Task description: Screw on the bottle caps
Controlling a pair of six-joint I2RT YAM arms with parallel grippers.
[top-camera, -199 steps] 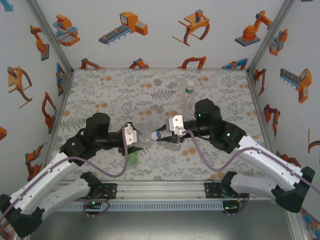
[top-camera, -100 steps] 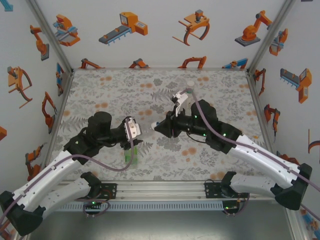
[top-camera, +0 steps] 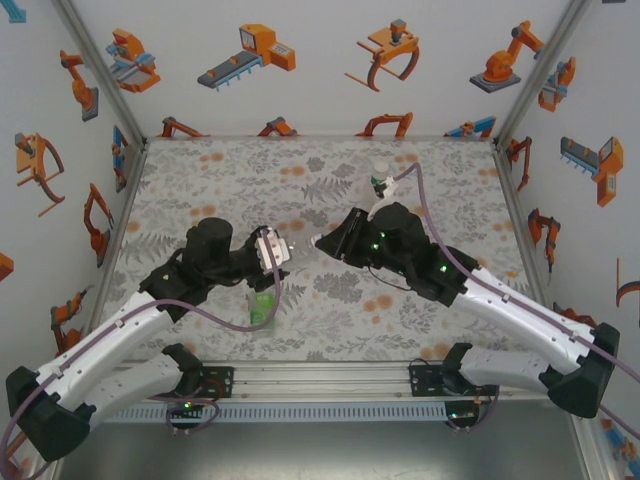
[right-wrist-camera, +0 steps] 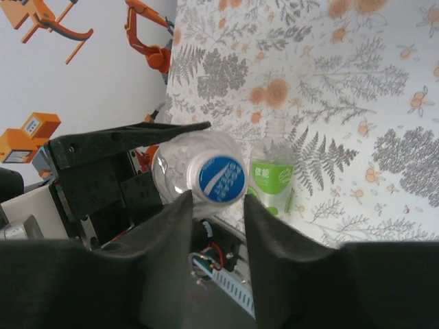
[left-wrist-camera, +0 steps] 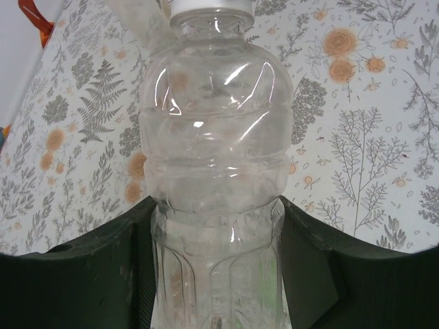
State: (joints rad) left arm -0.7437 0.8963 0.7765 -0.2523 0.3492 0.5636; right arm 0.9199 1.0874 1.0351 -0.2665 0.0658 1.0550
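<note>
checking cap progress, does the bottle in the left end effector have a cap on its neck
Yes, a white cap sits atop the clear bottle clamped in the left end effector.

Clear bottle (left-wrist-camera: 212, 171), blue-and-white cap (right-wrist-camera: 218, 177), grey-fern, orange-flower mat (top-camera: 200, 180).

Facing a blue-topped cap (right-wrist-camera: 217, 179) on a clear bottle (right-wrist-camera: 170, 161) just beyond the parted right gripper (right-wrist-camera: 218, 200), green-labelled bottle (right-wrist-camera: 272, 181) alongside.

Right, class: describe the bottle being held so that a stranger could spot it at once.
Start at the middle of the flowered mat. There the left gripper holds a clear bottle off the mat. Unlike the green bottle resting nearby, its cap has a blue top.
</note>
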